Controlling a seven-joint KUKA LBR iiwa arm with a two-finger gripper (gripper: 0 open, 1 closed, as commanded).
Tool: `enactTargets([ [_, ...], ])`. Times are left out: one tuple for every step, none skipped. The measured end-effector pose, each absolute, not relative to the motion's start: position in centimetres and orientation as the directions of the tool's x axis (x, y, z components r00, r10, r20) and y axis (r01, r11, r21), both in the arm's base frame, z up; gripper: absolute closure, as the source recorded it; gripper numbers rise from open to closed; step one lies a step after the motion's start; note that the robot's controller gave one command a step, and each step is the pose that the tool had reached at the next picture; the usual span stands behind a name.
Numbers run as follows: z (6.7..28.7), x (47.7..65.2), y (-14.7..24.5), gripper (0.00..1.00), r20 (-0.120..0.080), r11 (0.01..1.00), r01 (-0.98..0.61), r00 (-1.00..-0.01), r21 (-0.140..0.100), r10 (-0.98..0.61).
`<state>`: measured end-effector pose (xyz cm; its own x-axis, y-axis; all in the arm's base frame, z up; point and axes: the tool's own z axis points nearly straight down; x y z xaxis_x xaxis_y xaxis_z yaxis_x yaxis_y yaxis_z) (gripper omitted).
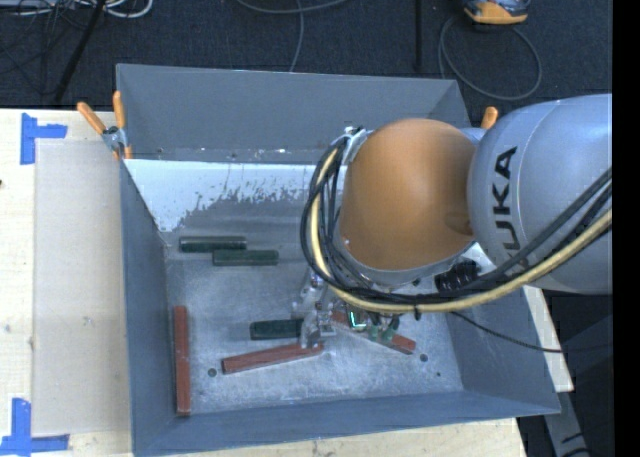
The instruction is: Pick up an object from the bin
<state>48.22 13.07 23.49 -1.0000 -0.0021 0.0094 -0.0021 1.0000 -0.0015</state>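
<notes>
Plainly lettered "UKA" on grey arm (540, 207). Fingers (320, 323) down at right end of short dark green bar (275, 328), long reddish-brown bar (262, 359) just beside; open or closed, cannot tell.

We can read one marking: the dark letters "UKA", running sideways up the grey arm housing (550, 195) at the right of the camera view — the word's start out of sight. We find nothing else legible.

orange cover (410, 195) partly hides end effector (317, 321).
</notes>
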Motion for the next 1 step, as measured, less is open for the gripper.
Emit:
enactTargets([
  [23.81, 48.39, 12.98, 0.00, 0.003, 1.000, 0.002, -1.000, 0.000, 0.002],
])
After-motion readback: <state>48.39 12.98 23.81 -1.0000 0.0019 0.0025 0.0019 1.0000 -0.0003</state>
